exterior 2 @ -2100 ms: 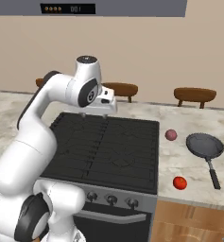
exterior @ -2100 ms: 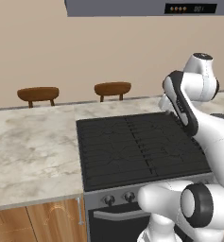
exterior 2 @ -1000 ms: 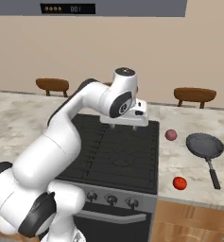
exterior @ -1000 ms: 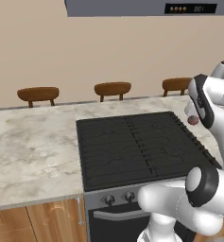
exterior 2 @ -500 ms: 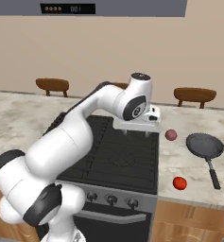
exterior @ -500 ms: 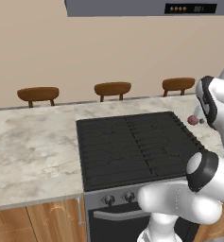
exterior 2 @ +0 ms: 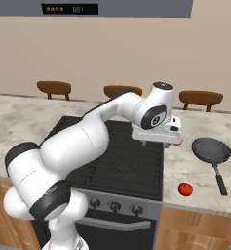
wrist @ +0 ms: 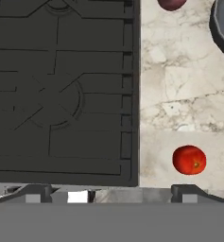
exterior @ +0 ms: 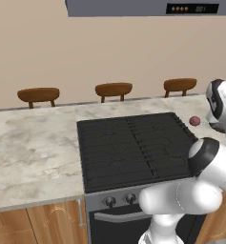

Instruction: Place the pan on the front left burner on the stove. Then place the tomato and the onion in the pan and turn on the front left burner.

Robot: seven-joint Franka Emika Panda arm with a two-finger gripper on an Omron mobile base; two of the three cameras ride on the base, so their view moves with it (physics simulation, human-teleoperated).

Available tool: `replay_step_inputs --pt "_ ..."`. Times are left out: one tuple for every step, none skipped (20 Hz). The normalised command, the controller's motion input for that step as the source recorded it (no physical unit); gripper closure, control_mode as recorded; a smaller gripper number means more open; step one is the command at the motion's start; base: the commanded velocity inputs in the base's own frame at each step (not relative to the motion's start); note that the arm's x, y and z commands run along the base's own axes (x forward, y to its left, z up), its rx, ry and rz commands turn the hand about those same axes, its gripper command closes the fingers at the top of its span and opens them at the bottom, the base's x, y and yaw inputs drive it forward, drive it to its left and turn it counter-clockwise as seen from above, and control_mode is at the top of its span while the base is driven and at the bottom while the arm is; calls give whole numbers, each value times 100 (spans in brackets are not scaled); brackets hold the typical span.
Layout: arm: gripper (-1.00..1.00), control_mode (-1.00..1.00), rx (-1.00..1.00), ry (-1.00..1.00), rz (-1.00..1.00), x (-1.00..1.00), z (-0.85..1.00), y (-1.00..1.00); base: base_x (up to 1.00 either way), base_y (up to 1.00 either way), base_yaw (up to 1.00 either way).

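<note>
End effector (exterior 2: 157, 143) hovers left of pan (exterior 2: 211, 150).

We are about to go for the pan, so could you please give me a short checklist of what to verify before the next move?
1. End effector open and holding nothing: ok.
2. Pan upright on the counter right of the stove, handle pointing toward the front edge: ok.
3. End effector over the pan: not ok; it hangs above the stove's right edge, short of the pan.
4. Burner grates bare, ready for the pan: ok.
5. Tomato on the counter, apart from the pan: ok.
6. Onion on the counter, apart from the pan: ok, though the hand partly hides it in the right base view.
</note>
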Motion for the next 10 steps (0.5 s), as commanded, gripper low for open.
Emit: replay_step_inputs --pt "-100 -100 0 2 -2 0 -19 -49 0 0 0" --pt "-100 -100 0 2 -2 0 -18 -49 0 0 0" --pt "-100 -100 0 2 -2 0 -18 -48 0 0 0" --pt "-100 -100 0 2 -2 0 -18 -47 0 0 0" --pt "-100 -100 0 2 -2 0 -18 -47 0 0 0" --pt "-100 -100 0 2 -3 0 -17 -47 0 0 0" --pt "-100 -100 0 3 -3 0 -17 -46 0 0 0" --pt "-100 -100 0 3 -3 0 -16 -45 0 0 0" --pt "-100 -100 0 2 -3 0 -15 -46 0 0 0" --pt "-100 -100 -1 2 -3 0 -15 -45 0 0 0"
